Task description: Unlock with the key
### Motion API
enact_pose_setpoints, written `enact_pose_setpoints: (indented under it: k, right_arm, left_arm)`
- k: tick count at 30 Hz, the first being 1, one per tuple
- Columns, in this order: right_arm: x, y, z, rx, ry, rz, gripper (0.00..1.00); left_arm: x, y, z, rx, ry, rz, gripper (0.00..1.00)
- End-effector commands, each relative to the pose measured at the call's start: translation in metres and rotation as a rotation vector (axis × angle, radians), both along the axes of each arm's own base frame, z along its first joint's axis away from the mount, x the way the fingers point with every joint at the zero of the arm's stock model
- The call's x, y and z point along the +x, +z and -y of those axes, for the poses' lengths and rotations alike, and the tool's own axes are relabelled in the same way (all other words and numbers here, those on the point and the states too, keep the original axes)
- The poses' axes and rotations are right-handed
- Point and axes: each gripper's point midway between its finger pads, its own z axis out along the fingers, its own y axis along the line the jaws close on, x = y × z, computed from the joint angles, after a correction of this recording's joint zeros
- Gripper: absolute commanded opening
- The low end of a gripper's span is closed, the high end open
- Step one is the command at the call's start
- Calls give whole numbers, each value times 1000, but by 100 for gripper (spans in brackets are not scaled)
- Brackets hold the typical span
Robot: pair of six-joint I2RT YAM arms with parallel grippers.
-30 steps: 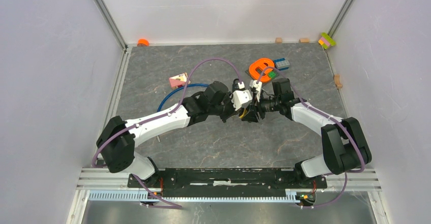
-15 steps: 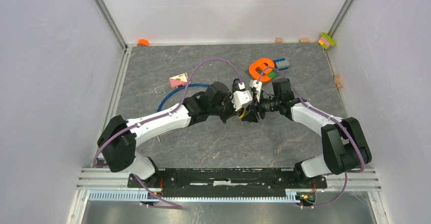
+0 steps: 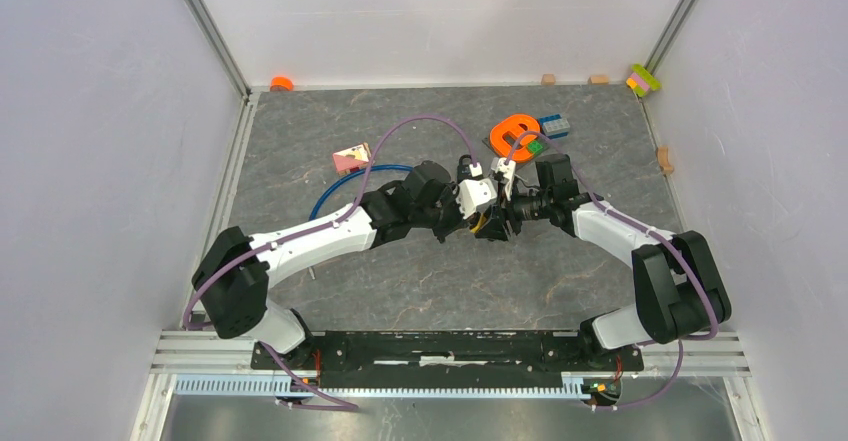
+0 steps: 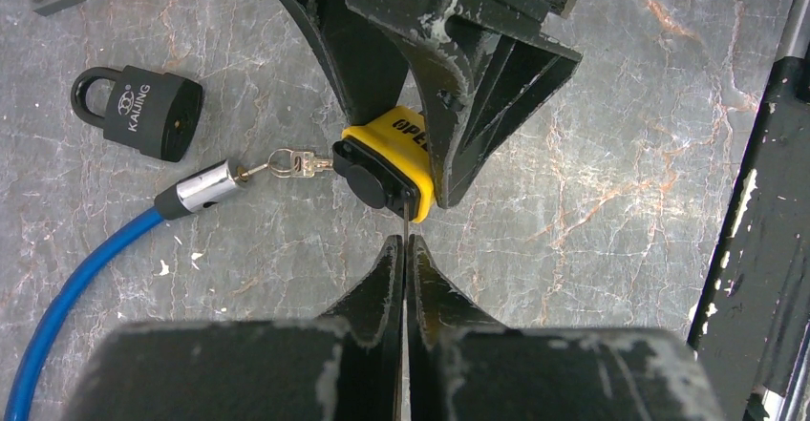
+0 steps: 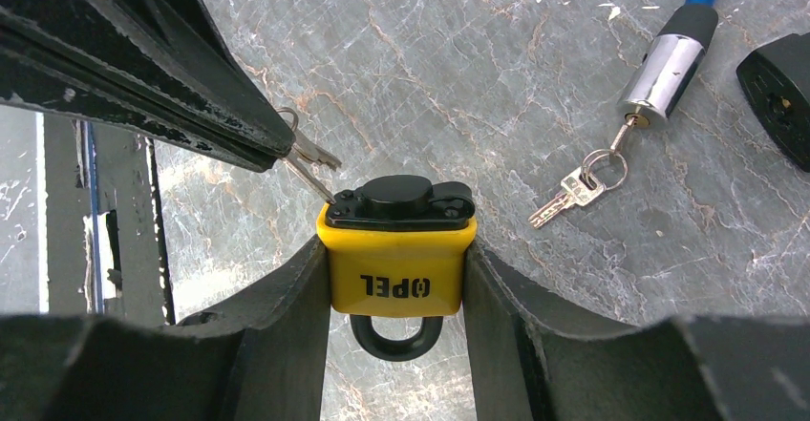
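Two arms meet over the middle of the table [image 3: 420,281]. My right jaws grip the yellow padlock [image 5: 396,259] by its sides. Its loop points back at the wrist and its black face [image 5: 401,203] points out at the other arm. My left jaws are squeezed tight on the small key [image 5: 308,168]. The key's tip sits at the left edge of that black face, touching it or very nearly. I cannot see the keyhole itself, only a round bump in the middle of the black face.

I think the way to do this well is to go slow. The tip looks off to one side, so I would slide it toward the middle, line the key up straight with the lock, then push softly. If it jams, I would back off and not push harder, since the thin key could slip. The right jaws should just hold firm.

The table is flat and grey, like stone. Close by lie a black padlock [image 4: 143,108] and a blue cable lock [image 4: 76,268] with a bunch of keys [image 4: 296,163] in its silver end. Farther back are an orange ring [image 3: 515,131] and a pink block [image 3: 350,157]. White walls [image 3: 100,161] stand on three sides.
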Motion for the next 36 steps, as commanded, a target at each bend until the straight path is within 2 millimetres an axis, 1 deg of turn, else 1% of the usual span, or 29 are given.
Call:
enact_pose_setpoints:
  k: [1, 14, 36]
  right_arm:
    - [11, 26, -8, 66, 28, 74, 0]
    - [11, 28, -8, 68, 28, 74, 0]
    - [10, 27, -9, 72, 25, 68, 0]
  left_arm:
    - [-3, 1, 6, -6, -38, 15, 2]
    - [-3, -4, 6, 1, -39, 4, 2]
    - [3, 4, 13, -35, -29, 22, 2]
